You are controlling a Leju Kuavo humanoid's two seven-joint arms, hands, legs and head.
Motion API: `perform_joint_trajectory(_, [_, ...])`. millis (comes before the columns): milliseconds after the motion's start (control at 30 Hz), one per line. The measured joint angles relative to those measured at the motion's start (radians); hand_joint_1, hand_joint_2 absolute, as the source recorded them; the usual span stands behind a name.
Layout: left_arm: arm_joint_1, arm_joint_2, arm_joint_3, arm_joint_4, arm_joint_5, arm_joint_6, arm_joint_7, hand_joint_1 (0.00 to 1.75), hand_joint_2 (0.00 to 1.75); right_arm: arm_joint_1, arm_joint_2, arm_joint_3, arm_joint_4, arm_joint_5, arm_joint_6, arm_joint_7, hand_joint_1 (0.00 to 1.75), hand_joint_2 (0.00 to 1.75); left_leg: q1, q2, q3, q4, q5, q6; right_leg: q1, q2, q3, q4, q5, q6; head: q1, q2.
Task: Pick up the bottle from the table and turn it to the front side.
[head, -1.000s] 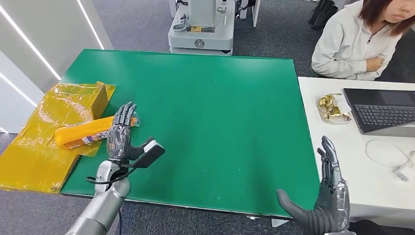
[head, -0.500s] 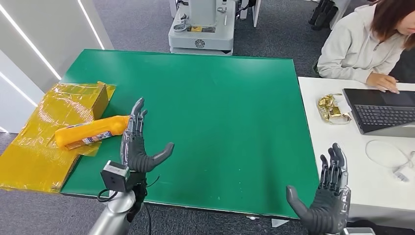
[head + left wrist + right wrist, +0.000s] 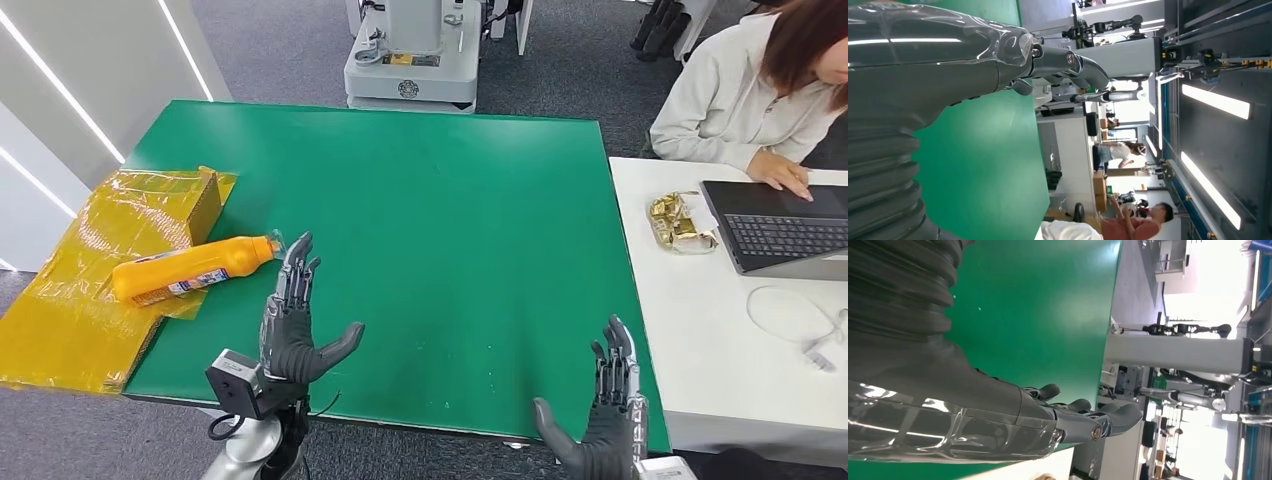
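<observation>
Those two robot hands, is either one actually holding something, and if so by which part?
Nothing is held. The left hand is open beside the orange bottle, which lies on its side untouched; the right hand is open too.

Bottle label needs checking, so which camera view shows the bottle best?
The head view: the orange bottle lies there whole, on its side, beside the left robot hand. Both wrist views show green table and robot hand, no bottle.

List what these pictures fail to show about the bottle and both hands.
- Orange bottle, head view: label print too small to read, so its front side cannot be told; its underside is hidden against the yellow wrapped box.
- Right hand, head view: its base is cut off by the lower edge.
- Left hand, left wrist view: the grey cover hides most fingers.
</observation>
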Motion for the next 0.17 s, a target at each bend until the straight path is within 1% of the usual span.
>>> perform_joint_trajectory(167, [0.002, -0.001, -0.018, 0.0, -0.01, 0.002, 0.012, 0.0, 1.75, -0.003, 0.026, 0.0, 0.005, 0.043, 0.029, 0.018, 0.0, 1.75, 0.0, 0.0, 0.0, 0.0, 0.0, 0.0, 0.0, 0.0, 0.0, 0.0, 0.0, 0.0, 0.0, 0.0])
